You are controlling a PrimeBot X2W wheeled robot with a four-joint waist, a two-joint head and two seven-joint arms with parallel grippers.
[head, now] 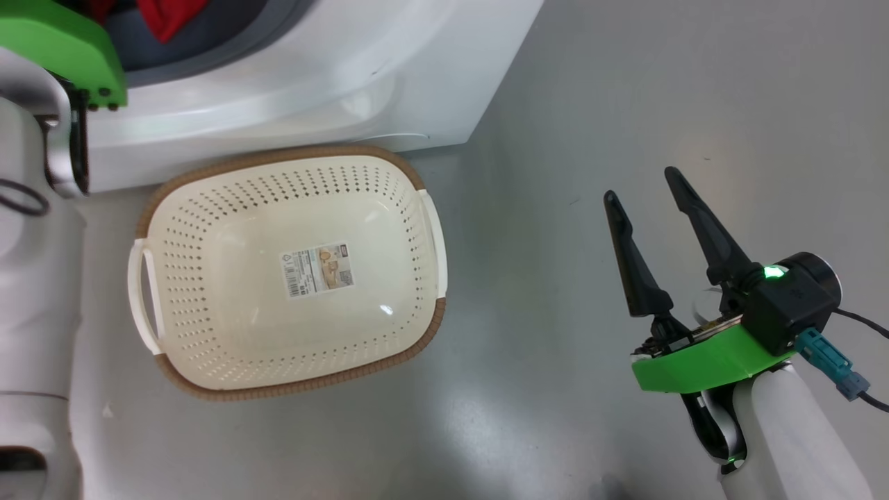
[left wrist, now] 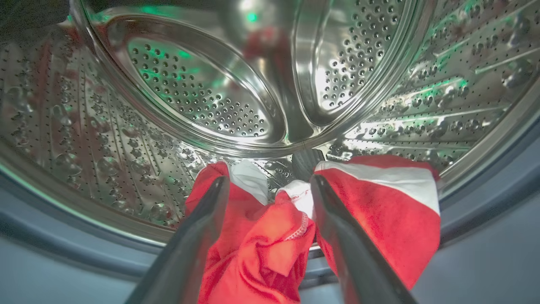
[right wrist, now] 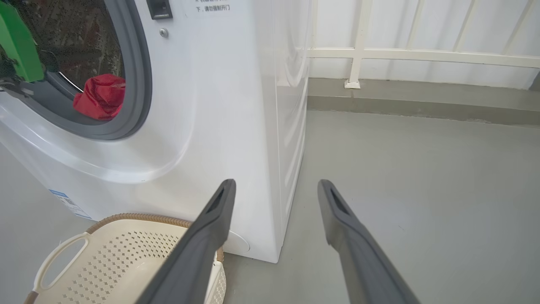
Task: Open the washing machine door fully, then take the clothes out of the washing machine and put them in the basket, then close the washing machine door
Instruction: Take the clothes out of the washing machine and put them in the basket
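The clothes (left wrist: pixel 261 245) are lying bunched at the lower lip of the washing machine (right wrist: pixel 211 105) drum, spilling onto the grey rubber ring. The heap is stretching across the port, and its white stripe is running the same way. The left gripper (left wrist: pixel 270 179) is standing wide open, one finger on each side of the red folds. Below the port, the basket (head: pixel 389 229) is sitting on the glossy grey floor (head: pixel 590 90), its long side lying along the machine's front. The right gripper (head: pixel 642 185) is hovering spread wide over bare floor, well apart. A white railing (right wrist: pixel 422 55) is lining the far wall.

Bare laundry corner: washing machine (right wrist: pixel 236 105), grey floor (right wrist: pixel 422 177), white railing (right wrist: pixel 422 55).
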